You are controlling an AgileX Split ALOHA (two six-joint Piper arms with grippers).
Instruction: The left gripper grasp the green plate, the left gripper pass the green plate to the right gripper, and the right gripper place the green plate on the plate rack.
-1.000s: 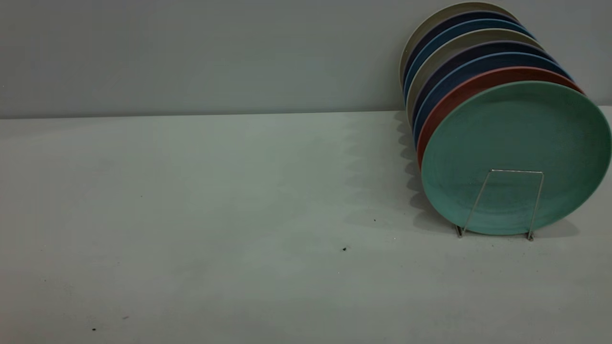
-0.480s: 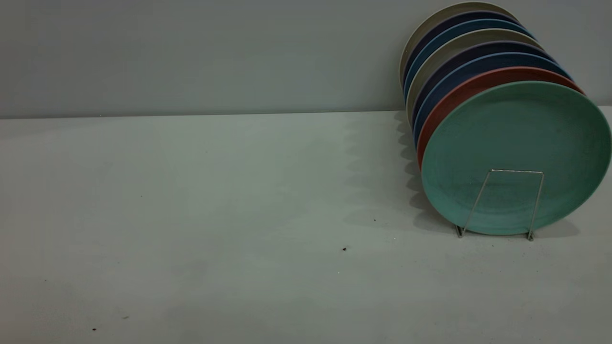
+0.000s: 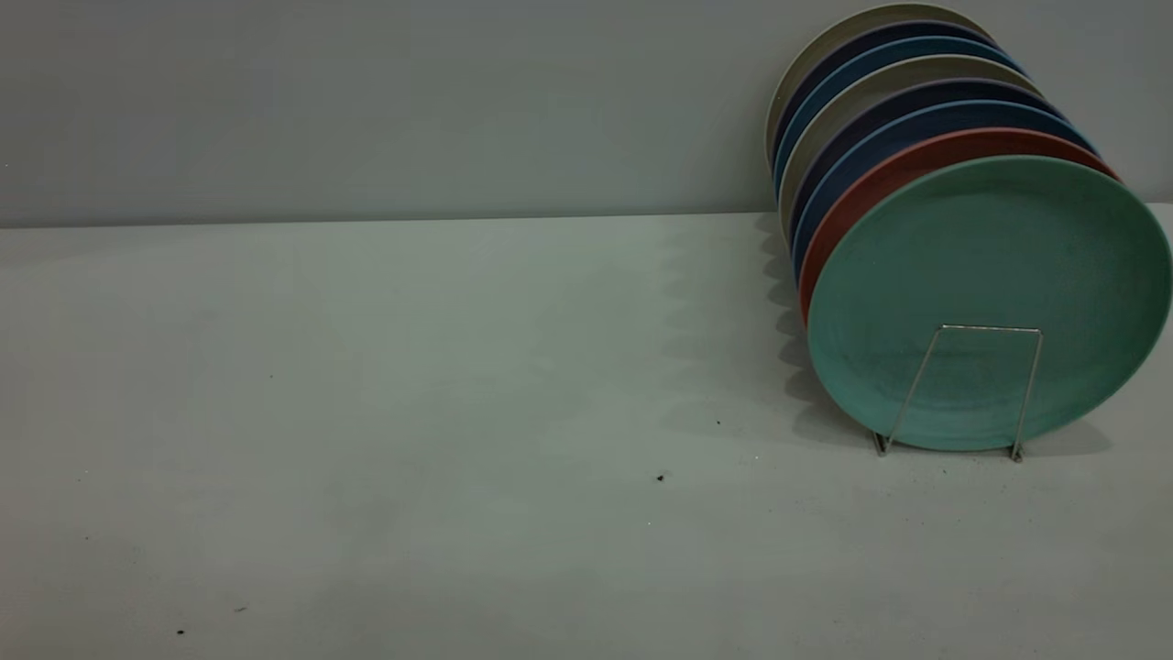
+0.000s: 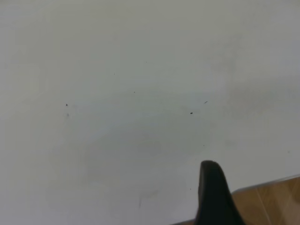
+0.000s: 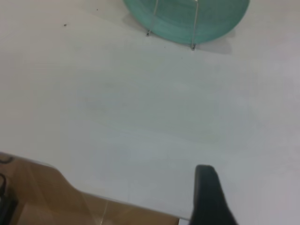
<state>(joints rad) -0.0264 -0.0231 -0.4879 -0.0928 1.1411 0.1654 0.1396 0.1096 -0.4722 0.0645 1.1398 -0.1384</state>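
The green plate (image 3: 990,275) stands upright at the front of the plate rack (image 3: 990,327), behind its front wire loop, at the table's right. Its lower part also shows in the right wrist view (image 5: 178,21), with the rack's wire (image 5: 195,23) in front of it. Neither gripper shows in the exterior view. Only one black part of my left gripper (image 4: 212,192) shows in the left wrist view, above bare table near the edge. Only one black part of my right gripper (image 5: 206,197) shows in the right wrist view, well apart from the plate. Nothing is held.
A salmon-pink plate (image 3: 852,197) and several blue, dark and beige plates (image 3: 880,82) stand in the rack behind the green one. The table's edge and wooden floor (image 4: 272,201) show in the left wrist view, and the floor (image 5: 37,187) in the right wrist view.
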